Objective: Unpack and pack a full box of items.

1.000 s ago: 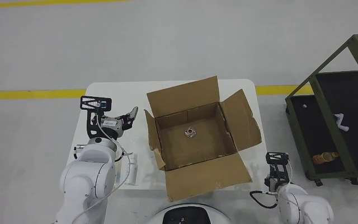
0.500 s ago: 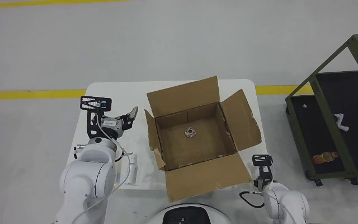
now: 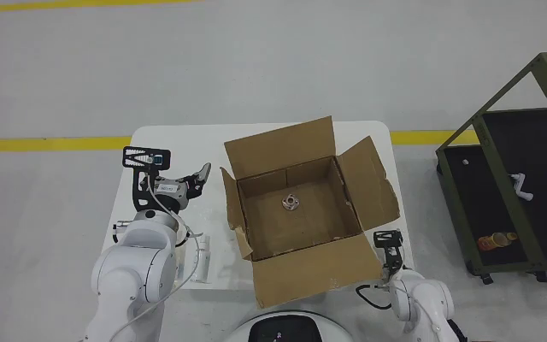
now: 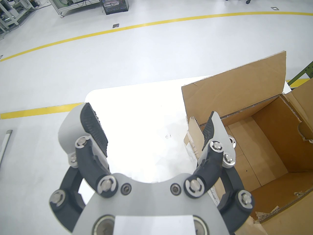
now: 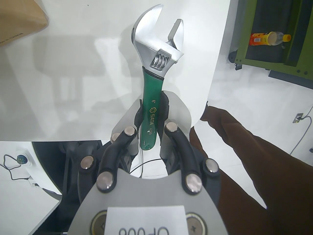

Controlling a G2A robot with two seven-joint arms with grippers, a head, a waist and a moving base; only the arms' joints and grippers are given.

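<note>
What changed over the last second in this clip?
The right pincer, shut on a green-handled wrench, moved sideways toward the box. The left pincer, the box and the small metal part inside it stayed put.

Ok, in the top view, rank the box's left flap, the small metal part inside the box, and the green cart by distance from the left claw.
From the left claw:
1. Box's left flap, right beside it.
2. Small metal part, on the box floor.
3. Green cart, beyond the table's other end.
</note>
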